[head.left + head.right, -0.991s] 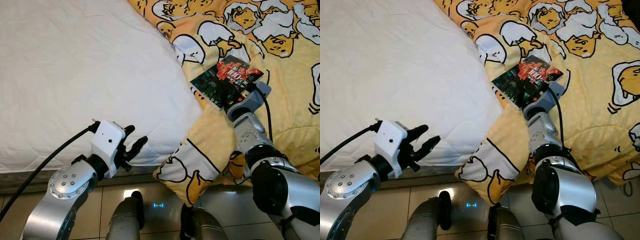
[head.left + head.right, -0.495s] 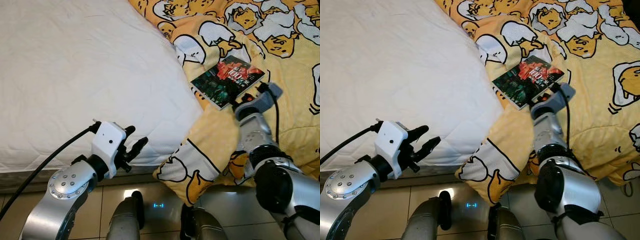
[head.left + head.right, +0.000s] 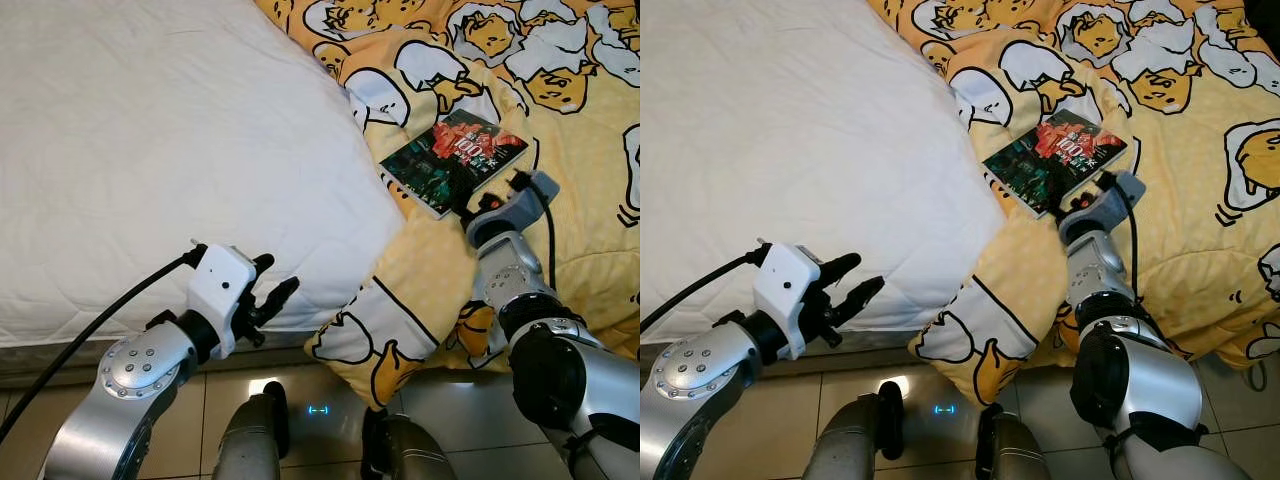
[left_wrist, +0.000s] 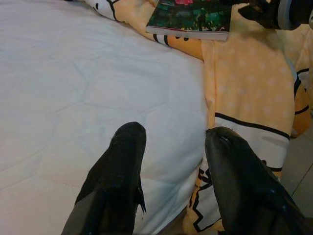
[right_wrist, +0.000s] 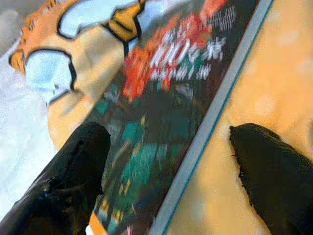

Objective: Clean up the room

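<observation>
On the yellow blanket, right pincer spread — straddling book edge.

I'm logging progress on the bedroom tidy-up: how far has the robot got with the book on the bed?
Nothing looks finished: the dark paperback book with red lettering lies flat on the yellow cartoon-print blanket. In hand: the right gripper is at the book's near edge, fingers open on either side of it, not yet closed. Left: grip, lift and put it away. The left gripper hovers open by the white mattress.
</observation>
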`<state>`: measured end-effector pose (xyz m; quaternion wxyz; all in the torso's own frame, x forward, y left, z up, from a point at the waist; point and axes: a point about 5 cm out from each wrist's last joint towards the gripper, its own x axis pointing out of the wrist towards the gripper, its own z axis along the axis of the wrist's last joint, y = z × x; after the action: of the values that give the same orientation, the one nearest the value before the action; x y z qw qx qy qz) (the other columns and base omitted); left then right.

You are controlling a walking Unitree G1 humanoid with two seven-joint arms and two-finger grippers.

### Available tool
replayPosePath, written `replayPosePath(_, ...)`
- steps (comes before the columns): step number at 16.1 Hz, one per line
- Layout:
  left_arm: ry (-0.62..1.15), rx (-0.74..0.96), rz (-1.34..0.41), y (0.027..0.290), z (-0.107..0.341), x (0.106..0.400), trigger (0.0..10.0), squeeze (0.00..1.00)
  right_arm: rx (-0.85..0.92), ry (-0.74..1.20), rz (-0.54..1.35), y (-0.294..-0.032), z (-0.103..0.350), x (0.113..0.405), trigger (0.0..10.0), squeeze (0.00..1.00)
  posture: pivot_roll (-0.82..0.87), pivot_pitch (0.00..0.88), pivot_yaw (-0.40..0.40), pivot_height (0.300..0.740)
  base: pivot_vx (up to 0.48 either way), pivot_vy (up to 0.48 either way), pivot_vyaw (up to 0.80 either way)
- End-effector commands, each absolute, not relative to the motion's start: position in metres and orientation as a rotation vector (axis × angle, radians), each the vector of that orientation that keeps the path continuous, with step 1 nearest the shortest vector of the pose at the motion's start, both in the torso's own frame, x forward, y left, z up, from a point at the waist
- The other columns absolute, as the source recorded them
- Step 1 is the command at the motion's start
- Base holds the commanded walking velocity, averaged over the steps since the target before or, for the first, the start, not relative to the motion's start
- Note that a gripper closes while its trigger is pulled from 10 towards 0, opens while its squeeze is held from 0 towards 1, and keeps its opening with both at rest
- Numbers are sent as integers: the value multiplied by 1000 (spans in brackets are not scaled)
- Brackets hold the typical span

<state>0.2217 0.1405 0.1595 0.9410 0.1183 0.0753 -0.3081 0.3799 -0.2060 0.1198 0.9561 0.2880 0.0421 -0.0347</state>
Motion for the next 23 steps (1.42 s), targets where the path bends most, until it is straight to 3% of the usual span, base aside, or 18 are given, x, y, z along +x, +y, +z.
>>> replayPosePath(1,170,240,-646,139,158,216,10000,0,591,182,-63,-203,103,374,10000,0,279,325,11,740,0,0,0)
replayPosePath(5,177,244,-649,140,159,214,10000,0,518,256,-16,-194,95,372,10000,0,304,340,16,740,0,0,0)
replayPosePath(13,205,260,-661,146,160,209,10000,0,511,147,63,-185,125,386,10000,0,327,349,41,740,0,0,0)
replayPosePath(17,215,265,-671,147,160,206,10000,0,493,300,51,-171,102,379,10000,0,345,352,50,740,0,0,0)
replayPosePath(20,219,271,-672,148,160,205,10000,0,562,330,0,-174,89,372,10000,0,360,358,53,740,0,0,0)
replayPosePath(23,224,278,-671,150,161,204,10000,0,661,223,-1,-176,106,380,10000,0,362,358,59,740,0,0,0)
